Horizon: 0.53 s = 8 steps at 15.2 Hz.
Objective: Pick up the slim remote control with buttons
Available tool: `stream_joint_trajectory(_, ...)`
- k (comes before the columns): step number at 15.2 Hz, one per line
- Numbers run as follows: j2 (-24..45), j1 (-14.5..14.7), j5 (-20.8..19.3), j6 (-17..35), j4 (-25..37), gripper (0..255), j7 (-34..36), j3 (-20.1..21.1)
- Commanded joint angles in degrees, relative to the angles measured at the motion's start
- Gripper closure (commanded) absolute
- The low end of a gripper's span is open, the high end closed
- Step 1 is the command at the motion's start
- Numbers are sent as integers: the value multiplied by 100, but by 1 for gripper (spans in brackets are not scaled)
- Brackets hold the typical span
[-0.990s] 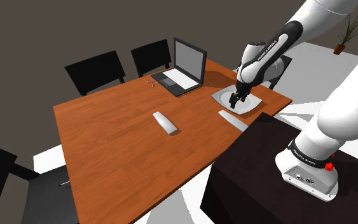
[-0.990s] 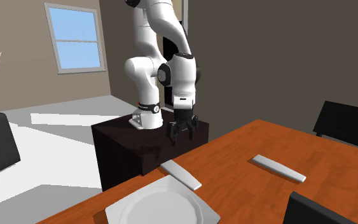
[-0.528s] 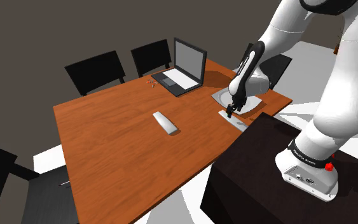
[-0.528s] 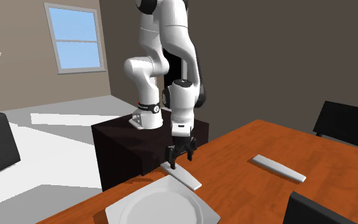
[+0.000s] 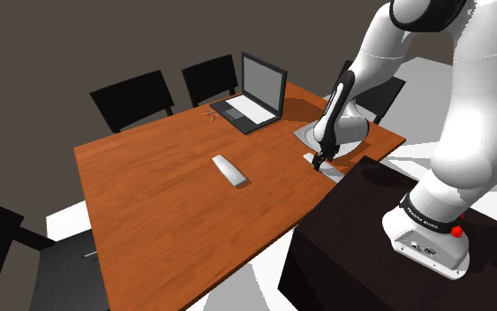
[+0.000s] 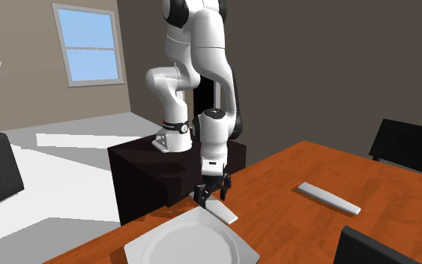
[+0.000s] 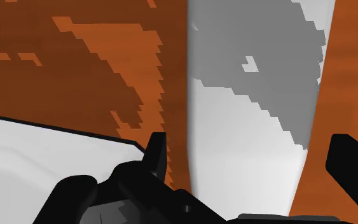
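A slim grey remote (image 5: pixel 334 171) lies on the wooden table (image 5: pixel 167 194) near the edge by the stand, next to a white plate (image 5: pixel 303 133). My black gripper (image 5: pixel 320 162) is down over its end, pointing at the table. From across the table, the gripper (image 6: pixel 212 194) stands just above the remote (image 6: pixel 222 213). In the wrist view the remote (image 7: pixel 254 95) runs between my fingers (image 7: pixel 158 153), which stand apart on either side without touching it. The gripper (image 7: pixel 254 159) is open. No buttons can be made out on the remote.
A second grey slab (image 5: pixel 229 170) lies mid-table, also seen as the slab (image 6: pixel 329 197) in the second exterior view. An open laptop (image 5: pixel 253 102) and a small red item (image 5: pixel 208 114) sit at the far side. Black chairs (image 5: pixel 133 97) ring the table. The dark stand (image 5: pixel 387 238) abuts the table edge.
The arm has lowered almost straight down from above the remote, so the open fingers now straddle the end of the remote beside the plate.
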Motion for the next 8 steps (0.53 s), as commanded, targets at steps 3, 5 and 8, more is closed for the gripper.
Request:
stream_joint_trajectory(3, 118, -33, 17, 92, 32, 255, 3, 59)
stream_joint_trajectory(5, 115, -27, 18, 90, 32, 255, 7, 59)
stream_joint_trajectory(8, 121, -29, 19, 94, 33, 255, 7, 61)
